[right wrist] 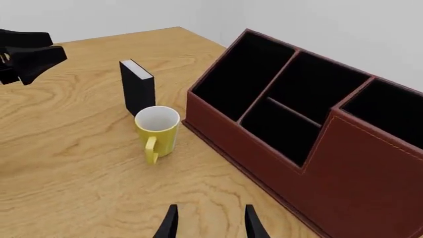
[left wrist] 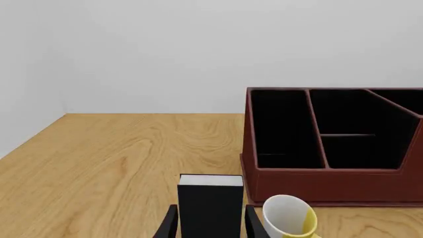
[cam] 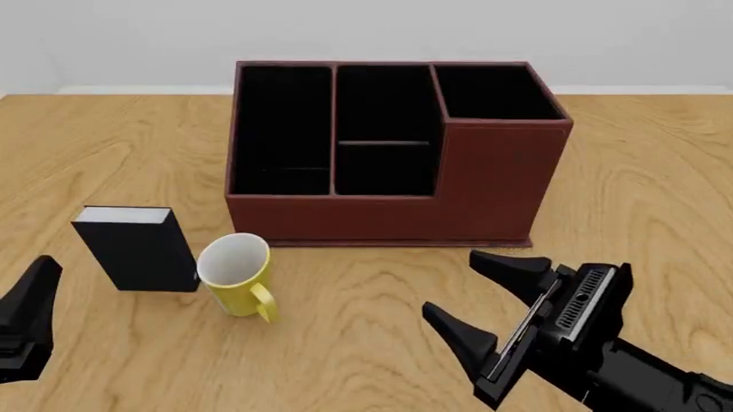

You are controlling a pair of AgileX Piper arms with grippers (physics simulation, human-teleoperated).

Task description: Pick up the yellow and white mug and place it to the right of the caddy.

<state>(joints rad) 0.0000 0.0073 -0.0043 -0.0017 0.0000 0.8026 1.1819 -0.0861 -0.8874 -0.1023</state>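
Neither gripper holds anything, so the task stands at its first step: the approach to the yellow and white mug (cam: 237,273), which sits upright on the table (cam: 641,180) just in front of the caddy (cam: 390,154), its handle pointing toward the arms' side and its white mouth up.

The right gripper (cam: 475,292) hangs above the wood with its two dark fingers spread wide apart, nothing between them. From those jaws the mug lies well off to the left and a little farther forward; the right wrist view shows the cup ahead of the fingertips and apart from them, with bare wood between. The caddy's taller corner section rises just beyond this gripper.

The left gripper (cam: 29,322) shows in the front view only as one dark finger at the frame's edge; in its own wrist view the two fingertips stand apart, with a small black block (cam: 140,247) straight ahead between their lines and the mug off to the side of that block, close beside it. These jaws too are spread and empty.

Judging from this, the next move calls for one arm to travel to the cup, line its open fingers over the rim or wall, and descend. The block standing close against the mug leaves little room on that side, so a finger could knock it.
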